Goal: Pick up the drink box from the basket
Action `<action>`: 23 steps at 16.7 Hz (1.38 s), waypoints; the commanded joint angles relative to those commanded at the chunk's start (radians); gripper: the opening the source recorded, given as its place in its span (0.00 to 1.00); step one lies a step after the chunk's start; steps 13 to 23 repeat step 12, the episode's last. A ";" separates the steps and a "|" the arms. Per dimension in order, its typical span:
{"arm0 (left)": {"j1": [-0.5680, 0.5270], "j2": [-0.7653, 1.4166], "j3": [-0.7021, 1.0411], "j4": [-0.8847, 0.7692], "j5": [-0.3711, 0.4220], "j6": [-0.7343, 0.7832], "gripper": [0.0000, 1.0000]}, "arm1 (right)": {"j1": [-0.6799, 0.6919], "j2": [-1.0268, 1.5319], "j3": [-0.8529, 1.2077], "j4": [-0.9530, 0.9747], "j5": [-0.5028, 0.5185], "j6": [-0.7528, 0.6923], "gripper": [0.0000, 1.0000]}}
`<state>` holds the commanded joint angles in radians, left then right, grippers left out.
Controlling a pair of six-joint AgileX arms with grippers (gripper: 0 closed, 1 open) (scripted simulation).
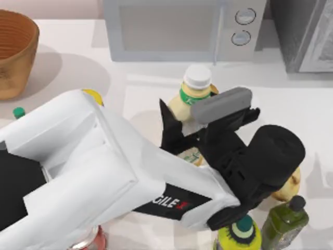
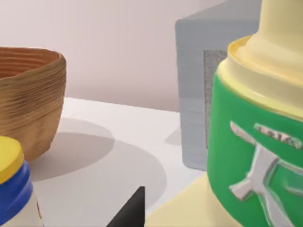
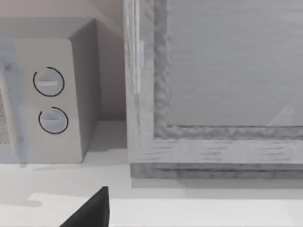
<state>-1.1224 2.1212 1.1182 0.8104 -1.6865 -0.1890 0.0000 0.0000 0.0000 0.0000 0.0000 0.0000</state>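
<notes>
Black fingers of the left gripper (image 1: 179, 133) pinch the drink box (image 1: 193, 96) on both sides of its body. The drink box is a pale cream-yellow bottle with a white screw cap, green neck band and whitish label; it sits over the white desk (image 1: 130, 88) before the microwave (image 1: 177, 26), well apart from the basket (image 1: 13, 49) at the far left corner. A green bottle (image 1: 283, 221) and a yellow-lidded jar (image 2: 12, 187) are nearby. The right arm's gripper (image 3: 92, 210) faces the big grey box right of the microwave; its fingers: cannot tell.

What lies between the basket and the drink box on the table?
In the top view, bare white table separates basket from drink box; the left wrist view shows likewise.
</notes>
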 joint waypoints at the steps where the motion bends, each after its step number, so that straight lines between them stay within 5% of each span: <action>1: 0.000 0.000 0.000 0.000 0.000 0.000 0.60 | 0.000 0.000 0.000 0.000 0.000 0.000 1.00; 7: 0.000 0.000 0.000 0.000 0.000 0.000 1.00 | 0.000 0.000 0.000 0.000 0.000 0.000 1.00; 23: 0.000 0.000 0.000 0.000 0.000 0.000 1.00 | 0.000 0.000 0.000 0.000 0.000 0.000 1.00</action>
